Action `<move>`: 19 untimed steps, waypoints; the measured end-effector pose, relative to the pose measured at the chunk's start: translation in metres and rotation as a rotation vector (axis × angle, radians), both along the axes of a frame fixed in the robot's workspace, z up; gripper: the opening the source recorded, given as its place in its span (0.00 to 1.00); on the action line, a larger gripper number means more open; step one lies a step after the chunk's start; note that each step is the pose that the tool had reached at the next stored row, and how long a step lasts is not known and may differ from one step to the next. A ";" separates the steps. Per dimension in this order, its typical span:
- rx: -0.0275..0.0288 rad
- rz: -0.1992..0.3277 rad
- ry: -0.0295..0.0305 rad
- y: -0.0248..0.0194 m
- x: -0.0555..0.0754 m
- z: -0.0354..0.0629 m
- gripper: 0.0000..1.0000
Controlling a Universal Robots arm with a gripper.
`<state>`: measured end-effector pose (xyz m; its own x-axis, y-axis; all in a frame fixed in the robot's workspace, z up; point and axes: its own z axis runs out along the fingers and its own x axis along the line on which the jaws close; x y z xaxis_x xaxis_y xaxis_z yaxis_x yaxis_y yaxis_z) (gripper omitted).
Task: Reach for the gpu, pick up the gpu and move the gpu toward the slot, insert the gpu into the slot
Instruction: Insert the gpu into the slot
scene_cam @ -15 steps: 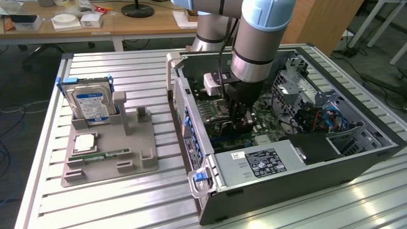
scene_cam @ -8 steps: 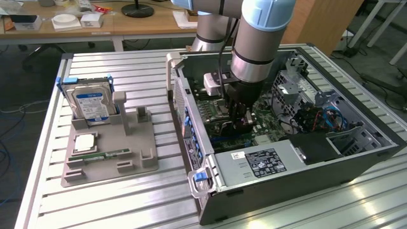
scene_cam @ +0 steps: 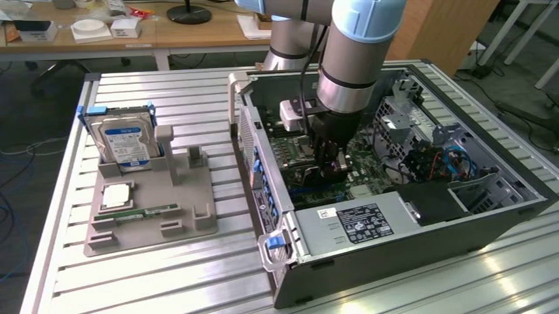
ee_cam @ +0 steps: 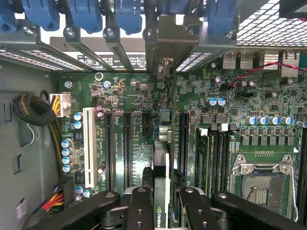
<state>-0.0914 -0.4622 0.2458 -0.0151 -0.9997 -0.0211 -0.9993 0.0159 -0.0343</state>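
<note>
Partly hidden gpu between tool fingers

We read little. The gpu, edge-on between the fingers, carries an NVIDIA eye logo near its end at the gripper. White print on the board and a black strip label past the card's far end are there but unreadable. Same for the PSU sticker and blue drive label.
</note>
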 end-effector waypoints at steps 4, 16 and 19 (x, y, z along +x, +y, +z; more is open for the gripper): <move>-0.0002 0.000 0.0001 0.0000 0.000 -0.0003 0.26; 0.0011 0.001 0.0001 0.0001 0.000 -0.0028 0.26; 0.0011 0.001 0.0000 0.0001 0.000 -0.0028 0.26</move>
